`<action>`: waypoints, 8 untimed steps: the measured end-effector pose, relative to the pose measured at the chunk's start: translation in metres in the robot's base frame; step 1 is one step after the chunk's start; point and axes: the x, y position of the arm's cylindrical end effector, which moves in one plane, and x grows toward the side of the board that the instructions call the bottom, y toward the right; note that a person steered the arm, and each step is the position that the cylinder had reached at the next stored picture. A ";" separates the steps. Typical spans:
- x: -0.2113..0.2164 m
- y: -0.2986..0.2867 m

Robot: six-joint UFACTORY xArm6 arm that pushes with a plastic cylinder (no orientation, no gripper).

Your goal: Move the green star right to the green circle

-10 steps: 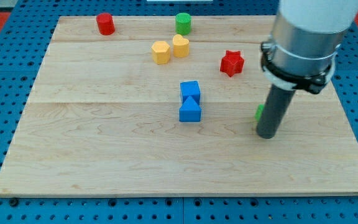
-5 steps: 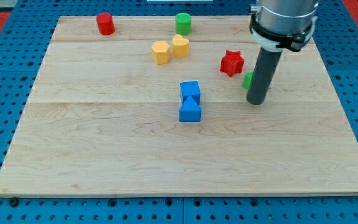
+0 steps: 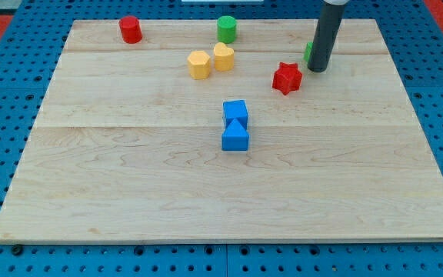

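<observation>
My tip (image 3: 318, 70) rests on the board at the view's upper right, just up and right of the red star (image 3: 287, 78). The green star (image 3: 308, 52) is almost wholly hidden behind the rod; only a thin green sliver shows at the rod's left edge, touching it. The green circle (image 3: 226, 29) stands near the view's top edge, well to the left of my tip.
A red cylinder (image 3: 131, 29) is at the top left. Two yellow blocks (image 3: 199, 65) (image 3: 223, 56) sit side by side below the green circle. Two blue blocks (image 3: 235, 111) (image 3: 235, 137) touch each other mid-board. The wooden board (image 3: 129, 192) lies on a blue pegboard.
My tip has moved from the board's right middle up and slightly left towards the top, carrying the green star along with it past the red star.
</observation>
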 end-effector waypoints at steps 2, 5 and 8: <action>-0.023 0.037; -0.057 0.041; -0.042 0.015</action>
